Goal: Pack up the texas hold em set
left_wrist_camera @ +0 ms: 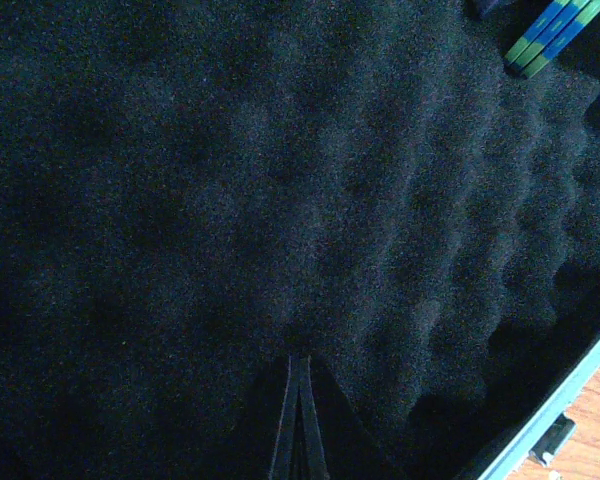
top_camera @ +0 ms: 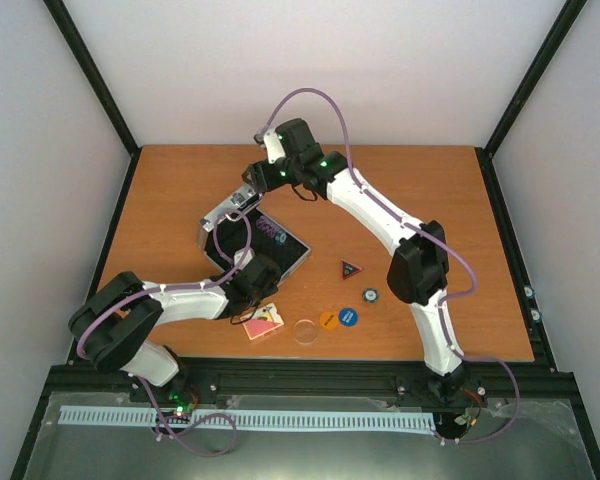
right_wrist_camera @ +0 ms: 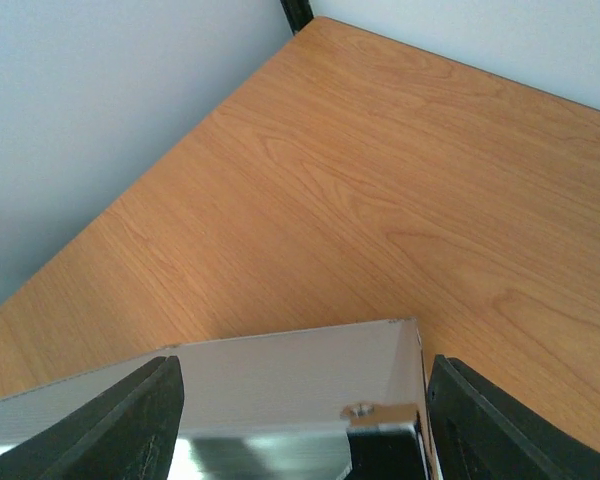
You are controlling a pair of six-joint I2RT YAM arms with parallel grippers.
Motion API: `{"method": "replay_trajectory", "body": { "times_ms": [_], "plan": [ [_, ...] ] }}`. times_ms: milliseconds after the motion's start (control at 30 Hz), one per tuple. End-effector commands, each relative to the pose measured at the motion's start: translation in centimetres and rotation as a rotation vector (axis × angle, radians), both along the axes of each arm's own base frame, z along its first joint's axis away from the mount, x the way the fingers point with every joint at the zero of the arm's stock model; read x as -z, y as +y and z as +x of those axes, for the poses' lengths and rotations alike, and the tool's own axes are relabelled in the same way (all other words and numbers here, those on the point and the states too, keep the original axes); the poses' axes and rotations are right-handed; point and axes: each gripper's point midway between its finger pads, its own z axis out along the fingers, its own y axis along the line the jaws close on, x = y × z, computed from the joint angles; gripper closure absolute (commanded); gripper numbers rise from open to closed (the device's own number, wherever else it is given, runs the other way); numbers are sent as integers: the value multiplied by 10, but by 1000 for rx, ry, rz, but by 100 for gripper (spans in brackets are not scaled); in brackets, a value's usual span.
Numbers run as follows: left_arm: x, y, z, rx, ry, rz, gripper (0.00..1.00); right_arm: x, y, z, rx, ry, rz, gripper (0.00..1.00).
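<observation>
The silver case [top_camera: 302, 252] of the texas hold em set lies open left of the table's middle, its lid [top_camera: 220, 212] raised. My right gripper [top_camera: 248, 190] is open, and the lid's silver corner [right_wrist_camera: 310, 370] stands between its black fingers [right_wrist_camera: 500, 430]. My left gripper [top_camera: 250, 272] is shut, its tips [left_wrist_camera: 300, 365] against the black foam [left_wrist_camera: 280, 200] inside the case. Blue-green chip edges [left_wrist_camera: 550, 30] show in the case. On the table lie the pink card deck [top_camera: 265, 322], clear disc [top_camera: 305, 331], orange disc [top_camera: 327, 320], blue disc [top_camera: 348, 317], blue-white chip [top_camera: 369, 296] and red-black triangle [top_camera: 351, 268].
The case's pale rim [left_wrist_camera: 570, 385] and a latch [left_wrist_camera: 552, 440] border bare wood at the lower right of the left wrist view. Grey walls [right_wrist_camera: 100, 100] enclose the table on three sides. A black rail [top_camera: 310, 378] runs along the near edge.
</observation>
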Motion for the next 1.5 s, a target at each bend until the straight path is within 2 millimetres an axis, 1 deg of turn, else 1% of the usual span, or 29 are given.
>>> {"method": "replay_trajectory", "body": {
  "times_ms": [0,200,267,367,500,700,767,833,900,967,1033,1100,1200,1233,1267,1333,1367,1433,1467],
  "plan": [
    [50,36,-57,45,270,163,99,0,12,8,-32,1,36,31],
    [54,36,-59,44,281,161,99,9,32,12,-96,30,81,31],
    [55,36,-59,44,282,161,99,8,34,15,-91,26,85,32],
    [54,36,-59,44,281,162,99,1,26,24,-30,-20,69,31],
    [55,36,-60,44,283,163,99,-25,10,37,48,-98,73,30],
    [56,36,-60,43,285,162,99,-63,-13,58,131,-141,150,30],
    [57,37,-60,44,286,164,99,-70,-21,61,158,-157,151,30],
    [56,37,-60,45,285,163,99,-73,-31,64,203,-168,117,30],
    [55,36,-60,45,283,161,99,-69,-51,69,302,-175,61,30],
    [55,36,-60,47,283,162,99,-61,-75,71,392,-170,5,30],
    [55,36,-60,46,282,160,99,-40,-97,70,447,-128,-50,30],
    [55,36,-60,46,283,161,99,-22,-112,62,456,-70,-83,30],
    [55,36,-60,47,282,162,99,3,-126,42,455,-7,-126,31],
    [55,36,-60,47,282,162,99,19,-130,32,448,30,-147,31],
    [55,36,-59,48,282,162,99,27,-133,23,440,55,-156,31],
    [55,36,-59,49,284,164,99,39,-140,8,436,92,-166,31],
    [55,35,-59,51,283,164,99,41,-140,2,418,103,-163,31],
    [55,34,-58,53,282,163,99,43,-135,-10,366,122,-158,31],
    [55,34,-58,54,283,165,99,44,-130,-15,332,130,-156,31]
  ]
}}
